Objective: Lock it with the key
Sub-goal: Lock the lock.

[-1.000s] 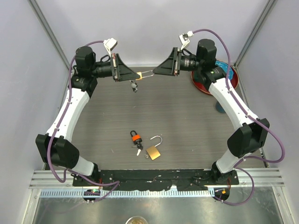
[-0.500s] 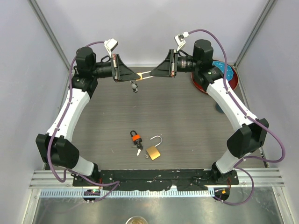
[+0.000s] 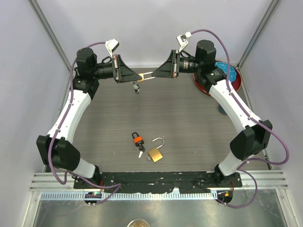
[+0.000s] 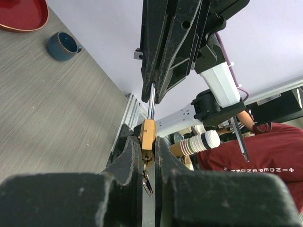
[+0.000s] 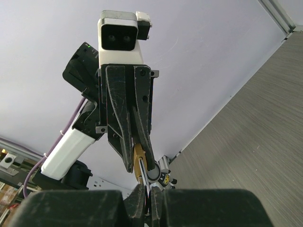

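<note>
**Held aloft between two grippers**

Clamping the padlock point(image 4: 148, 137) by its brass body with the left gripper point(image 3: 137, 75). Pinching its shackle point(image 4: 151, 101) tight with the right gripper point(image 3: 156, 73). Hanging high over the far side of the table point(image 3: 189, 123), with keys point(image 3: 136, 87) dangling beneath. Down near the front: an orange lock point(image 3: 138, 138) just beside a brass lock point(image 3: 155, 152), unlatched. At far right, a plate point(image 3: 235, 80) and a cup point(image 4: 63, 46).

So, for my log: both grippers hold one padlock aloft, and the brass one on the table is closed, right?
Not closed: the top external view shows the tabletop brass padlock with shackle open. Left gripper and right gripper do hold the raised padlock.
</note>
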Tool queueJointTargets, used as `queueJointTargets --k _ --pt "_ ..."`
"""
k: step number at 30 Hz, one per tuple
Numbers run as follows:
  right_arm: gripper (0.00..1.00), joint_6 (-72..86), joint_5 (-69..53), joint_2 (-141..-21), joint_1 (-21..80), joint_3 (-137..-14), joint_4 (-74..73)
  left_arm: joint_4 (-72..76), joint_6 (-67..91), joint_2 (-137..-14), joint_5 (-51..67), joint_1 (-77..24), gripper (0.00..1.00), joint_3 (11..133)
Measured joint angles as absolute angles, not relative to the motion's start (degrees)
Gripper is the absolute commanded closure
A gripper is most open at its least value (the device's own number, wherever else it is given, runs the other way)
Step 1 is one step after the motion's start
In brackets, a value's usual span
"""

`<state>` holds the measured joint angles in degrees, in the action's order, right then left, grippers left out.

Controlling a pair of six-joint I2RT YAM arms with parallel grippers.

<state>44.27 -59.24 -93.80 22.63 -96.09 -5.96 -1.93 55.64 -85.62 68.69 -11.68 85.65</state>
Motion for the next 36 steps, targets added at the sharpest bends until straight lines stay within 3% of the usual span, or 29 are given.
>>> queueJointTargets --k 34,36 --pt "0.98 46.7 -53.9 -93.7 25.3 -96.1 -1.2 0.2 56.8 -85.8 66.9 -12.0 1.00 85.9" --pt "0.98 46.9 -53.6 -93.8 25.3 -96.1 -0.8 -1.4 55.5 -85.7 66.4 -12.0 0.95 86.5"
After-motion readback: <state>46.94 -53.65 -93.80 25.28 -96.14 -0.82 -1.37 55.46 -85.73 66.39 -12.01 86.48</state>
